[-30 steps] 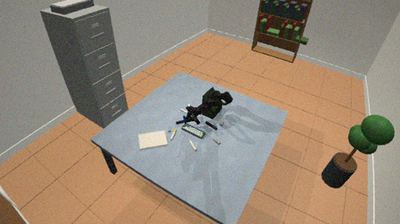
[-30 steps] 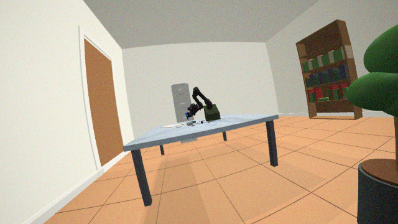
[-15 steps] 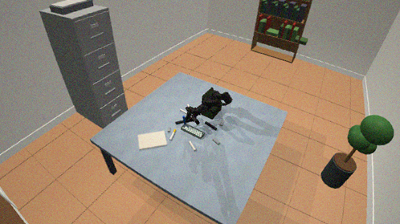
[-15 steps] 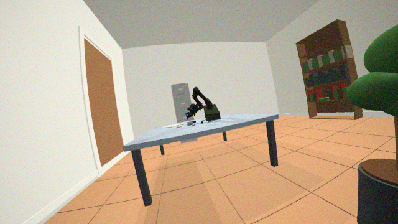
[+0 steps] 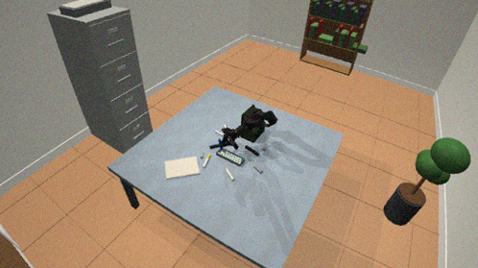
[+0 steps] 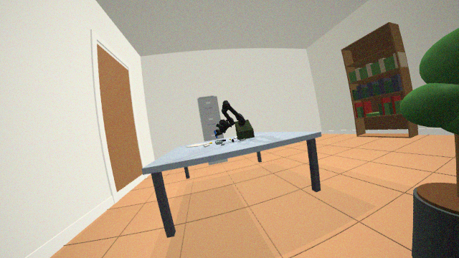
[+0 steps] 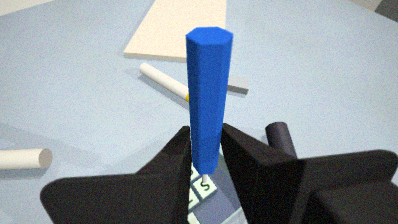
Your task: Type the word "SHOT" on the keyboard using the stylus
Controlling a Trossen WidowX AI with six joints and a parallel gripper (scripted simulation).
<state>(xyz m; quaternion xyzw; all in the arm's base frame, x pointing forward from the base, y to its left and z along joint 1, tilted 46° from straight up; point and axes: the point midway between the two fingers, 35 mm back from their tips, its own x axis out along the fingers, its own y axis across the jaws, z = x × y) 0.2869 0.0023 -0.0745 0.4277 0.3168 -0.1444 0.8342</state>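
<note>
Blue and faceted, the stylus (image 5: 220,143) (image 6: 216,133) (image 7: 207,95) stands nearly upright so its pale tip can meet one key alone, over the S of the dark keyboard with pale square keys (image 5: 230,157) (image 7: 227,200); the black parallel-jaw gripper (image 5: 224,142) (image 6: 217,133) (image 7: 204,131) grasps it, fingers only slightly apart, pads against its sides; whether S is pressed, I cannot tell.

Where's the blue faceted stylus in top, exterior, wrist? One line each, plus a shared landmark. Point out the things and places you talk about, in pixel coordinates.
Top: blue faceted stylus (image 5: 220,143) (image 6: 216,133) (image 7: 207,95) just left of centre, small.
Exterior: near centre, at the arm's tip.
Wrist: centre, upright, between the fingers.
Shared landmark: pale blue-grey desk top (image 5: 279,195) (image 6: 201,156) (image 7: 90,100).
</note>
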